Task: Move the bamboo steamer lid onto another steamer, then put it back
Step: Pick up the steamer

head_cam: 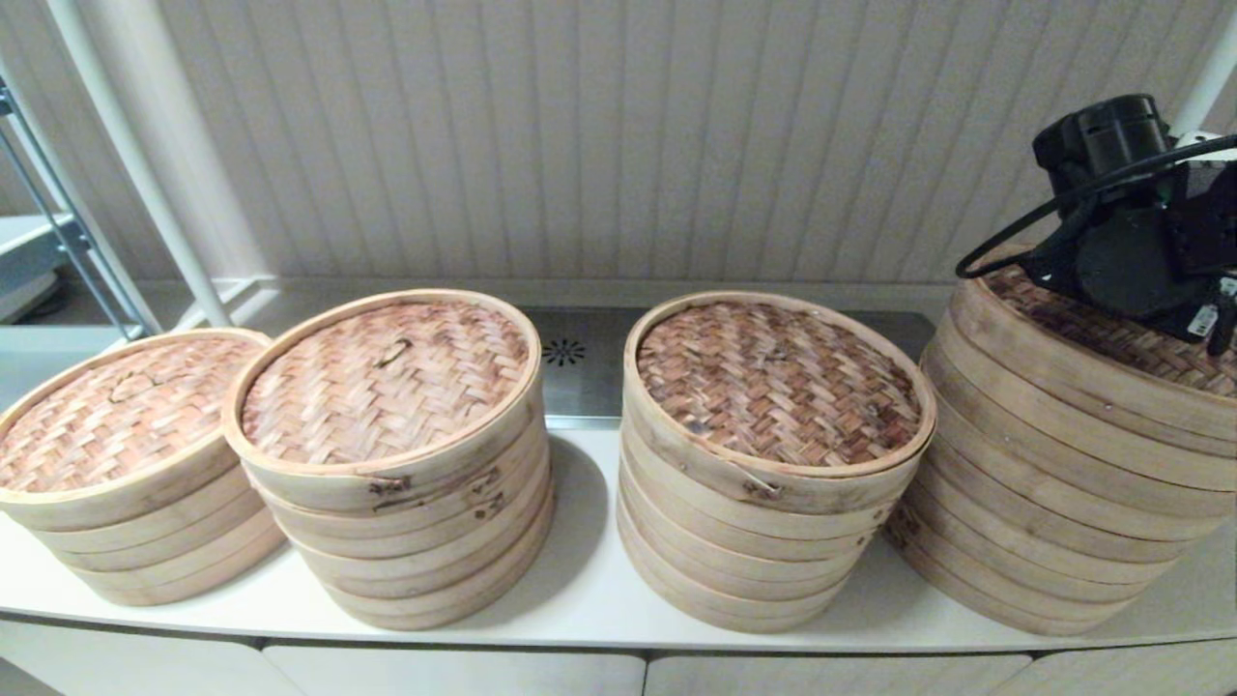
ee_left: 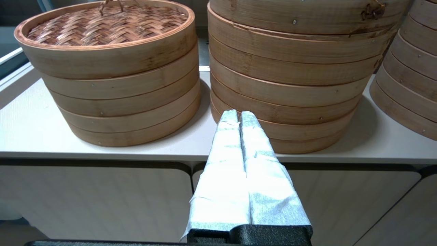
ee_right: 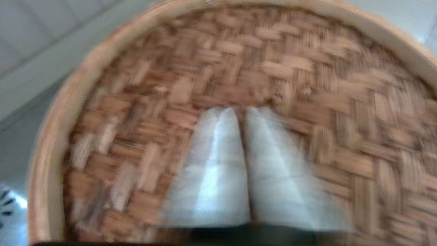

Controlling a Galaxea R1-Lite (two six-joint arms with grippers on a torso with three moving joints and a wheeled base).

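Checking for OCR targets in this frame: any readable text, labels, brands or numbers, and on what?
None readable.
Small white tag on the right arm above the rightmost steamer lid: dark marks, too small to read.
Bamboo steamers, counter and wall panels: no text seen.

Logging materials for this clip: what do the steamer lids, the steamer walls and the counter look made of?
Steamer lids: woven bamboo strips, unfinished, by the herringbone weave. Steamer walls: bent pale wood or bamboo bands, pinned at overlaps. Counter: smooth matte white, likely laminate; uncertain.
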